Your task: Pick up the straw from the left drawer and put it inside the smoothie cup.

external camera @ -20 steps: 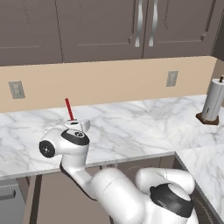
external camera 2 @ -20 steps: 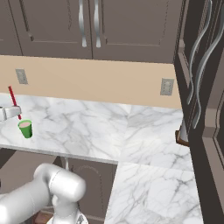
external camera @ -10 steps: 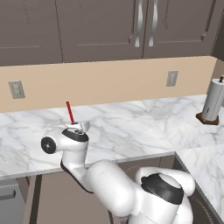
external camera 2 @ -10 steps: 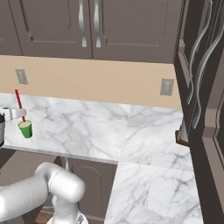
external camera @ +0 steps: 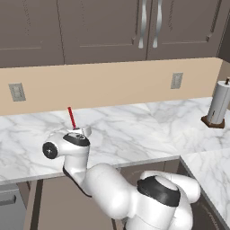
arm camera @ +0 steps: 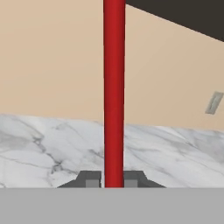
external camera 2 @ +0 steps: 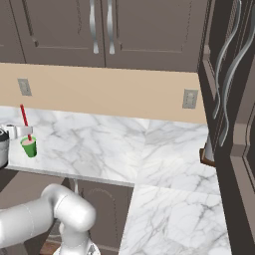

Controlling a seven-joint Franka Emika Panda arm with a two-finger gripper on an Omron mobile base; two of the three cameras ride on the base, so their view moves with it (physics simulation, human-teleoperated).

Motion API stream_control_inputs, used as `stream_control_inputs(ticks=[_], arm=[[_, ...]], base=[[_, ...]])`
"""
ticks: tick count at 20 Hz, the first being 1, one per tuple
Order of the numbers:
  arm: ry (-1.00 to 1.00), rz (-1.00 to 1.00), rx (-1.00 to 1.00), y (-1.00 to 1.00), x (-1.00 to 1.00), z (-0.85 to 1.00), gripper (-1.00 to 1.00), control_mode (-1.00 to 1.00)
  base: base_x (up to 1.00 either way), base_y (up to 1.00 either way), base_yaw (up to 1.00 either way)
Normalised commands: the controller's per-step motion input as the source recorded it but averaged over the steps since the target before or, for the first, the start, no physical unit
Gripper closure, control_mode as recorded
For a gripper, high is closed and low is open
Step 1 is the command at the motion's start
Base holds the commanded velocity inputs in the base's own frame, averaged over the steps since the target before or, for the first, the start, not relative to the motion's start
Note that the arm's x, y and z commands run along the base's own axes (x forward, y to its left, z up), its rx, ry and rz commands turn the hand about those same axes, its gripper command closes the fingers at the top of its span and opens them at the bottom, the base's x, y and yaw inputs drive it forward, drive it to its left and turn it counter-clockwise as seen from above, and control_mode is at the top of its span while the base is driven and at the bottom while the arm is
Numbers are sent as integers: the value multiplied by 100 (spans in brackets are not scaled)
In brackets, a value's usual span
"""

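While you hold the straw (external camera 2: 23, 115) pinched at its lower part, the gripper (arm camera: 114, 179) is closed tight on it, the two dark tips pressing either side of the red stick in the hand view. Over the last second the straw has moved sideways above the bench (external camera 2: 99, 144) toward the smoothie cup (external camera 2: 29, 147), and it has sunk a little as well. From the right base view its lower end now meets the cup's rim, with the stick leaning slightly away from upright. You cannot tell from here whether the tip has already entered the pink filling or sits just above it.

My judgement is that the carry is nearly done. What remains is a short drop and a release, and the lean could tip the straw off the rim if you let go too high.

The bench is white marble with grey veins, and the cup stands near its front edge. A paper towel holder (external camera: 220, 103) stands far off to the right, well apart from your work. Behind runs a tan wall with two outlets (external camera: 17, 92), and dark upper cabinets (external camera: 103, 27) with silver handles hang above.
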Motion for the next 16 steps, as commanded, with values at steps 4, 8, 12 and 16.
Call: stream_control_inputs(ticks=[4,8,12,16], arm=[[0,0,0,20,11,-15,100,-100],[0,0,0,17,12,-12,100,-100],[0,0,0,19,15,-11,100,-100],[0,0,0,20,14,-14,100,-100]], base=[[0,0,0],[0,0,0],[0,0,0],[0,0,0]])
